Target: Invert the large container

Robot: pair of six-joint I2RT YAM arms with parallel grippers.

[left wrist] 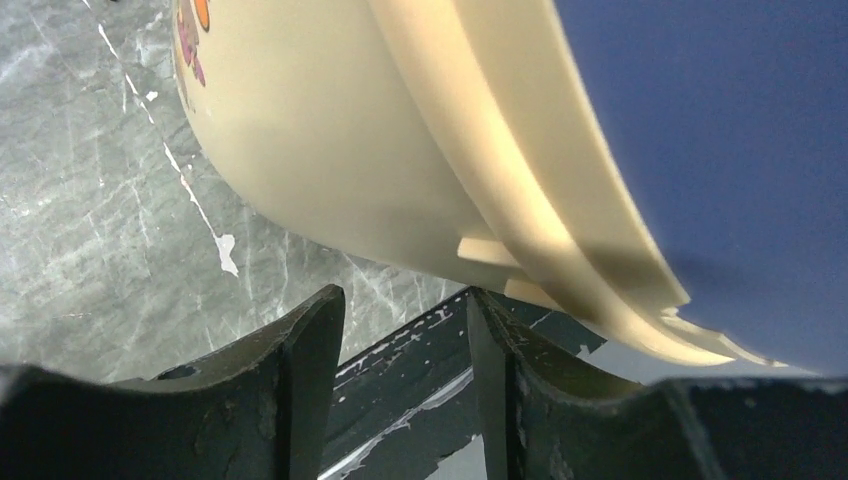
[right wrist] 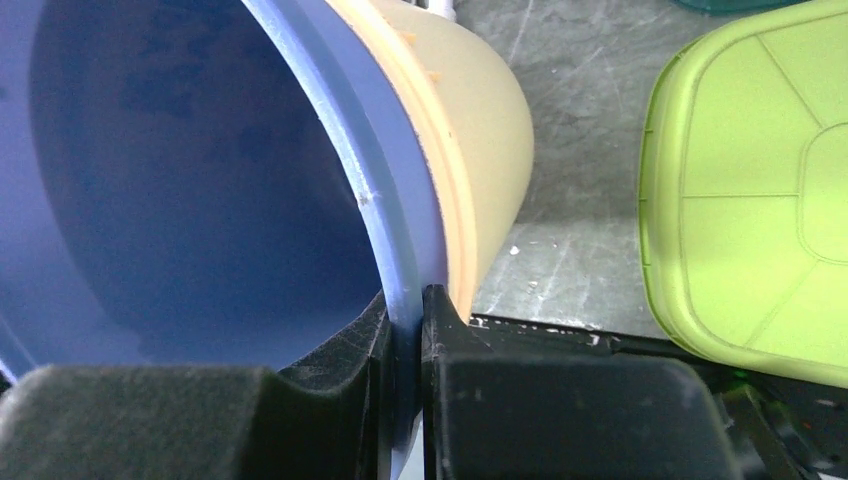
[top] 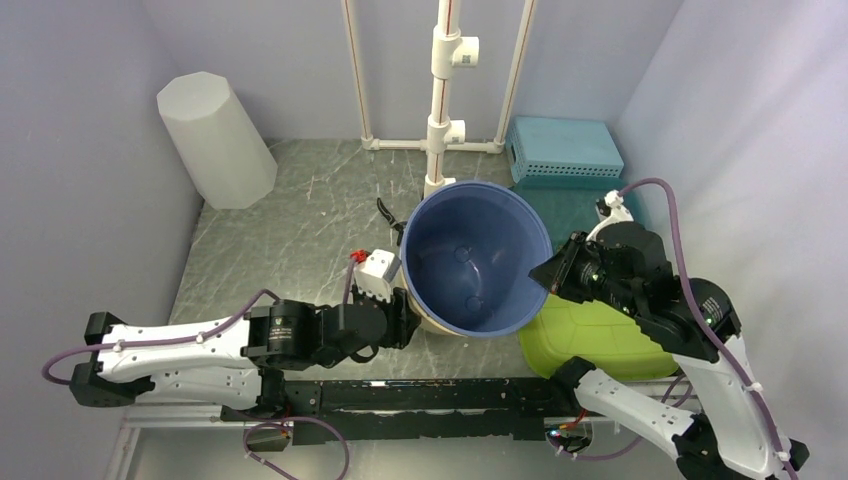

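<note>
White faceted bin far left at back, well apart from rest. Left gripper low at bucket left side, fingers apart, nothing between them; bucket's cream outer wall just above fingertips, contact unclear. Bucket mid-table near front edge, tilted, blue inside facing up. White pipe stand behind it. Right gripper clamped on bucket's right rim, one finger inside, one outside. Lime-green tub just right of bucket. Teal basket at back right.
</note>
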